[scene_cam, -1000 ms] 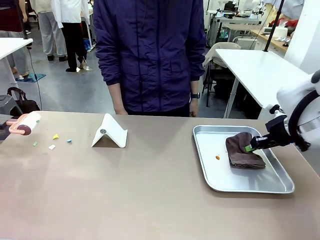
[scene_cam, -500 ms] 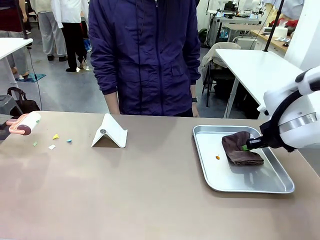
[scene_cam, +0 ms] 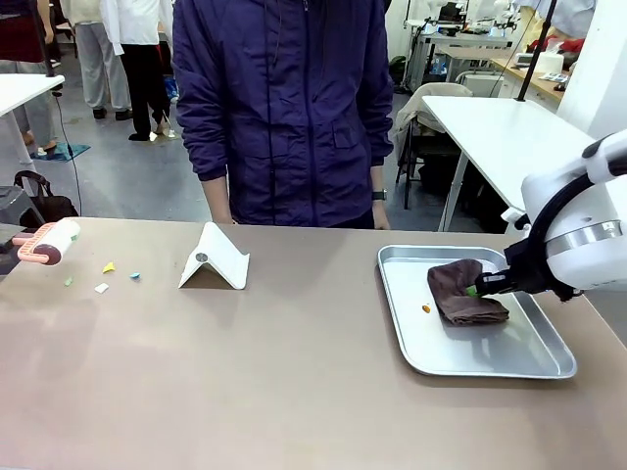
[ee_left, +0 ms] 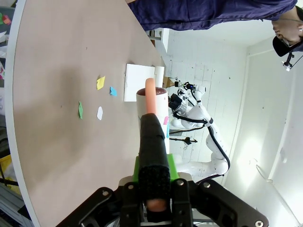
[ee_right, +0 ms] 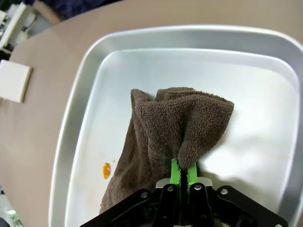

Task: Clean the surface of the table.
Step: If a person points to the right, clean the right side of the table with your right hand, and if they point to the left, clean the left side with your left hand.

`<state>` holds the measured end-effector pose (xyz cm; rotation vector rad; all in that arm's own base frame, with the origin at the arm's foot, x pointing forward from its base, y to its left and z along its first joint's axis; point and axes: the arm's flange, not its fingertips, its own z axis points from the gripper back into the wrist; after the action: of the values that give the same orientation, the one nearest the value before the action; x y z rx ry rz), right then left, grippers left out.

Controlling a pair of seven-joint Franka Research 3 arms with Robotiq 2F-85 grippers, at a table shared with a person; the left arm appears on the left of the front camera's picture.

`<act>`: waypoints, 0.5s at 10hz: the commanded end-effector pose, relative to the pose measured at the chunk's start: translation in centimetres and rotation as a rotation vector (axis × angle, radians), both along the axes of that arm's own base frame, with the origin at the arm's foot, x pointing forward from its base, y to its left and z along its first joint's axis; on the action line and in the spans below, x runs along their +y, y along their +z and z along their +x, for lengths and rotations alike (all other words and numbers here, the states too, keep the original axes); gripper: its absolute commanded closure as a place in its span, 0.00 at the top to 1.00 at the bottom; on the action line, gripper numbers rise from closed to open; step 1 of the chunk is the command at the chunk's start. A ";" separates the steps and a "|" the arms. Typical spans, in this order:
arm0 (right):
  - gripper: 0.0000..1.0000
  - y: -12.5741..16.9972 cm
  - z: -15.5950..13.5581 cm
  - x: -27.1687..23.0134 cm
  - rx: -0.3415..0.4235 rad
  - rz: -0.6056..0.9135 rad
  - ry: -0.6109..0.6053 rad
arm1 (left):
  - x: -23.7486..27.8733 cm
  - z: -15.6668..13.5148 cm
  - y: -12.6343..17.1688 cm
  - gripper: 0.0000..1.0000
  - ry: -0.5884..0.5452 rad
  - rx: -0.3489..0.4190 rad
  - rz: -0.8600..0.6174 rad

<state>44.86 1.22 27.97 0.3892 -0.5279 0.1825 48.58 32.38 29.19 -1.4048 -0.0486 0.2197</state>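
The right gripper (ee_right: 182,171) is clamped on one brown cloth (ee_right: 161,127) inside the single metal tray (scene_cam: 490,373) near the right edge of the table (scene_cam: 245,382), beside one orange crumb (scene_cam: 426,308). The left gripper (ee_left: 153,142) grips a lint roller (scene_cam: 49,242) at the left edge, near four paper scraps (scene_cam: 109,266).

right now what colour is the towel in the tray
Dark brown; the towel shows best in the right wrist view.
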 end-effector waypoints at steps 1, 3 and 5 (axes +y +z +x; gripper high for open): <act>0.06 -1.6 -1.9 3.1 0.017 0.049 0.088 | 0.0 -0.2 0.2 0.00 -0.016 -0.015 0.008; 0.06 -1.8 -3.1 5.4 0.012 0.042 0.142 | 0.0 -0.2 0.2 0.00 -0.016 -0.015 0.008; 0.06 -2.2 -4.3 7.3 0.014 0.035 0.193 | 0.0 -0.2 0.2 0.00 -0.016 -0.015 0.008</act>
<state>42.50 7.61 27.70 0.4663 -0.4918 0.3071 48.58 32.38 29.19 -1.4046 -0.0487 0.2197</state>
